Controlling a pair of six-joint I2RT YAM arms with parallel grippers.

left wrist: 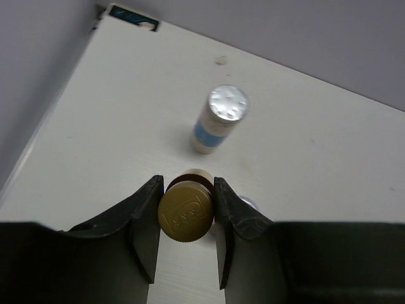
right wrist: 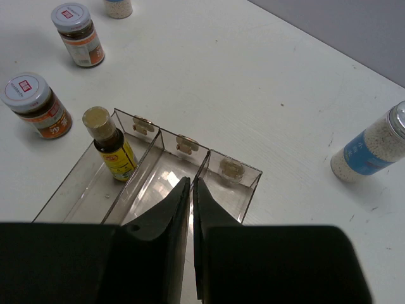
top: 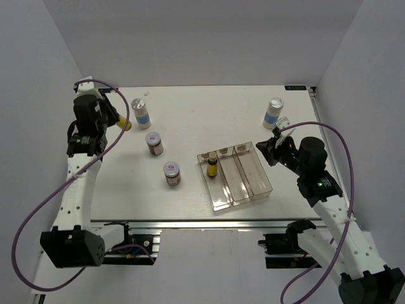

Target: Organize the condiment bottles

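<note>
Nearest the arms, the clear tray is seen with one thin yellow bottle already standing upright toward the far end of its left slot; nothing is seen in the other two slots. The right gripper is held by the tray's far right corner, its fingers pressed together on nothing. Just left of the tray a brown jar stands, with a second jar a little farther back.

Beyond these, toward the far left, the second yellow bottle is clamped at its cap between the fingers of the left gripper — its base is off the table. Near it stands a white bottle; the other white bottle stands at the far right.

Trouble is most likely on the way to the tray. A thin bottle held only at the top may swing or slip, and both jars lie roughly along the path, so either could be clipped if the bottle is carried low. At the slot, the standing bottle could be toppled by a crowded placement — and the right gripper beside the tray could be struck.
</note>
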